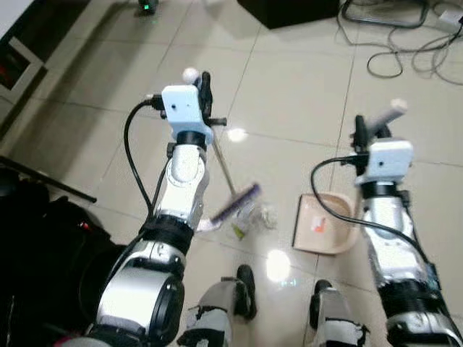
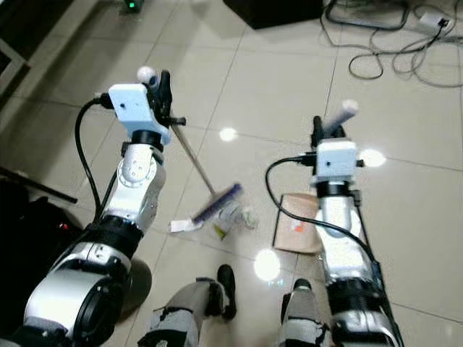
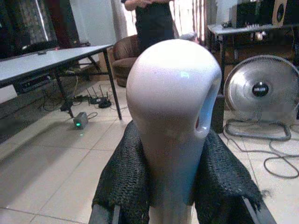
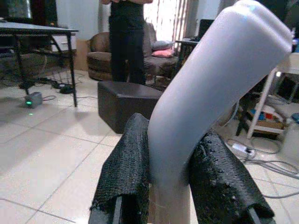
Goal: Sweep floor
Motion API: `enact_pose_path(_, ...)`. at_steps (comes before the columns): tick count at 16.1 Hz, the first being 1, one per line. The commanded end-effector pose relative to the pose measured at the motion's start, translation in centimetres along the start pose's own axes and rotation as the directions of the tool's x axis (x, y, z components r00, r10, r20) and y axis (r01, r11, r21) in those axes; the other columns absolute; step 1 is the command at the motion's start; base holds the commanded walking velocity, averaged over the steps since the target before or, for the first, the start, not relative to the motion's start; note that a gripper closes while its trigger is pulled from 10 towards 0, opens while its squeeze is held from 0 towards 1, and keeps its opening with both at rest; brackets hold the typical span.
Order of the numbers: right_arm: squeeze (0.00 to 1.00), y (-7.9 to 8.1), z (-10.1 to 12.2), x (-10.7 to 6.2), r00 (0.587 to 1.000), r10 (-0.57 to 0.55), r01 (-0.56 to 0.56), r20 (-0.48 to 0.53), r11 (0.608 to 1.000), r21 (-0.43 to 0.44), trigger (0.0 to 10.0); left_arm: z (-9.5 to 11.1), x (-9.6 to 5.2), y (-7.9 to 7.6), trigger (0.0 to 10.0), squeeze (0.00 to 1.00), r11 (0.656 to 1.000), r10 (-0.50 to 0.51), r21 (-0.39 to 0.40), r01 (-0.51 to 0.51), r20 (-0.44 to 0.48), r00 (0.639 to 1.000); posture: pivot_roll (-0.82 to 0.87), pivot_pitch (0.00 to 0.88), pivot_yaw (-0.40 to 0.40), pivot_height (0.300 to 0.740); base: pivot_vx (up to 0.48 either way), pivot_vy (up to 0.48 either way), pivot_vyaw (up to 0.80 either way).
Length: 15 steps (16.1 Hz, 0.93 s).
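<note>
Slanted broom [image 1: 230, 184] with purple bristles on tiled floor [image 1: 289, 101] beside litter [image 1: 249, 220]; beige dustpan [image 1: 322, 224] nearby.

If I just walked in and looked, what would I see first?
Probably the two shiny silver arms: the left gripper is shut on a broom handle, and its purple brush touches the floor beside some litter. The right gripper is shut on the handle of a pinkish dustpan resting on the tiles nearby. A person stands across the room.
</note>
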State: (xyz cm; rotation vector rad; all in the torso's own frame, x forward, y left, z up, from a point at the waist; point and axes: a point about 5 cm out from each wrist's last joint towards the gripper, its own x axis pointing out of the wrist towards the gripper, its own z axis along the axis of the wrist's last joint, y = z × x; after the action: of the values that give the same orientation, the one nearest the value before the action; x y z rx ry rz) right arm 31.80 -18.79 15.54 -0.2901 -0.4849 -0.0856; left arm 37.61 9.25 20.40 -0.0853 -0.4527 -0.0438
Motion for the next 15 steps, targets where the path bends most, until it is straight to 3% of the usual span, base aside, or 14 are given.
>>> enact_pose_path(1, 0.00, 1.3, 0.1, -0.3, 0.999, 0.034, -0.034, 0.024, 0.999, 0.009, 10.0, 0.1, 0.1, 0.6, 10.0, 0.00, 0.999, 0.031, 0.011, -0.031, 0.010, 0.999, 0.16, 0.385, 0.269, 0.740, 0.000, 0.000, 0.00)
enact_pose_path(6, 0.00, 4.3, -0.5, -0.4, 0.998, 0.061, -0.062, 0.026, 0.996, 0.058, 10.0, -1.0, -0.2, -1.5, 10.0, 0.00, 0.999, 0.005, -0.034, -0.006, -0.040, 0.999, 0.16, 0.382, 0.280, 0.740, 0.000, 0.000, 0.00)
enact_pose_path(8, 0.00, 4.8, -0.2, -0.4, 0.998, 0.056, -0.060, 0.042, 0.995, 0.083, 10.0, -1.2, 0.0, -1.9, 10.0, 0.00, 0.998, 0.016, -0.056, -0.020, -0.057, 0.998, 0.15, 0.382, 0.277, 0.740, 0.000, 0.000, 0.00)
enact_pose_path(12, 0.00, 5.5, -0.2, -0.5, 0.998, 0.048, -0.052, 0.036, 0.992, 0.116, 10.0, -1.4, 0.2, -2.9, 10.0, 0.00, 0.980, 0.077, -0.171, -0.097, -0.121, 0.990, 0.13, 0.373, 0.264, 0.740, 0.000, 0.000, 0.00)
enact_pose_path(13, 0.00, 5.5, -0.3, -0.6, 0.999, 0.032, -0.035, 0.025, 0.991, 0.130, 10.0, -1.4, 0.2, -3.6, 10.0, 0.00, 0.963, 0.088, -0.242, -0.122, -0.145, 0.986, 0.12, 0.370, 0.260, 0.740, 0.000, 0.000, 0.00)
enact_pose_path(14, 0.00, 5.5, -0.3, -0.6, 0.999, 0.029, -0.032, 0.022, 0.991, 0.132, 10.0, -1.4, 0.2, -3.8, 10.0, 0.00, 0.956, 0.089, -0.265, -0.126, -0.150, 0.985, 0.12, 0.368, 0.259, 0.740, 0.000, 0.000, 0.00)
enact_pose_path(15, 0.00, 5.4, -0.4, -0.7, 1.000, 0.025, -0.027, 0.018, 0.991, 0.133, 10.0, -0.7, 0.7, -4.5, 10.0, 0.00, 0.928, 0.083, -0.348, -0.130, -0.146, 0.986, 0.11, 0.351, 0.250, 0.740, 0.000, 0.000, 0.00)
